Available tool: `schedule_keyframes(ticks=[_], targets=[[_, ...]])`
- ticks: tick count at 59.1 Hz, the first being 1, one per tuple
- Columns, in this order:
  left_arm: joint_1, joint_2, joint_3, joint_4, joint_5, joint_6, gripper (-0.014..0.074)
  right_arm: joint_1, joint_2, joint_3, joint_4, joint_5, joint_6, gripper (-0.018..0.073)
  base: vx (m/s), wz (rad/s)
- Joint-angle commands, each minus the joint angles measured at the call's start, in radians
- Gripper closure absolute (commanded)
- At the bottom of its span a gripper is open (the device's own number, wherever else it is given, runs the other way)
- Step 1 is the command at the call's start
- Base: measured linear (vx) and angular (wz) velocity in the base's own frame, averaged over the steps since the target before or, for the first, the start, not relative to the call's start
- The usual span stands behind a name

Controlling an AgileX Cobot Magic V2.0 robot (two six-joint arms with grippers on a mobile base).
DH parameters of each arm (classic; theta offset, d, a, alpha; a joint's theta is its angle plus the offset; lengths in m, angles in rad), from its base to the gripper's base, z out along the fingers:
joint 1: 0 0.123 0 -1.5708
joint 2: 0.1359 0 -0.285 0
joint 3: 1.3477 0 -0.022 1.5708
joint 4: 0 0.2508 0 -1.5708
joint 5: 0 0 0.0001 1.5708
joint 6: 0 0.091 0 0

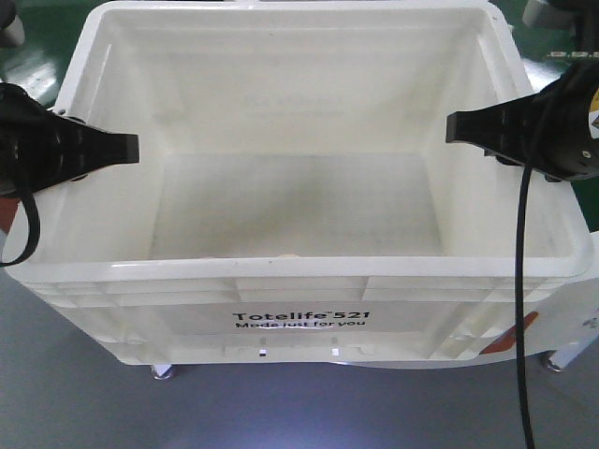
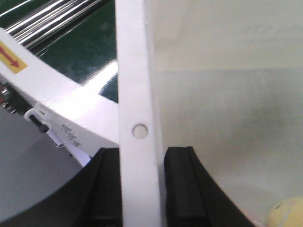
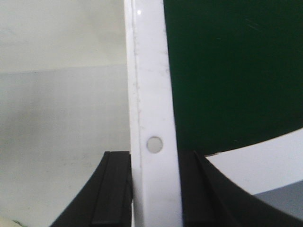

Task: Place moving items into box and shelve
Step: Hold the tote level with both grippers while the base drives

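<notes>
The white box [image 1: 299,273] with black "Totelife 521" print fills the front view. My left gripper [image 1: 131,148] is shut on its left rim [image 2: 135,71], one black finger [image 2: 106,189] outside the wall and one inside. On the opposite side, my right gripper [image 1: 454,126] is shut on the right rim [image 3: 149,71] in the same way. A pale yellow round item [image 2: 286,213] lies on the box floor near the front wall. In the front view only a sliver of an item [image 1: 290,254] shows above the near rim.
A dark green conveyor belt lies beyond the box, and grey floor [image 1: 299,412] in front. A white machine panel with a yellow arrow label [image 2: 12,56] and metal rails [image 2: 47,19] stand left of the box. A black cable [image 1: 522,281] hangs from my right arm.
</notes>
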Motion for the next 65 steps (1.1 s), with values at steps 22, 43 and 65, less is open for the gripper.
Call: schedule_keyframes(ticks=[22,43,65], targets=[[-0.009,-0.034,-0.045,0.082,-0.123,-0.015,0.0488,-0.002,-0.031,-0.037,-0.077,-0.069,-0.003,0.0571,-0.1,0.44],[-0.009,-0.034,-0.045,0.082,-0.123,-0.015,0.0488,-0.002,-0.031,-0.037,-0.077,-0.069,-0.003,0.0571,-0.12,0.45],[-0.009,-0.034,-0.045,0.082,-0.123,-0.015,0.0488,-0.002,-0.031,-0.037,-0.077,-0.069,-0.003,0.0571,-0.11,0.43]])
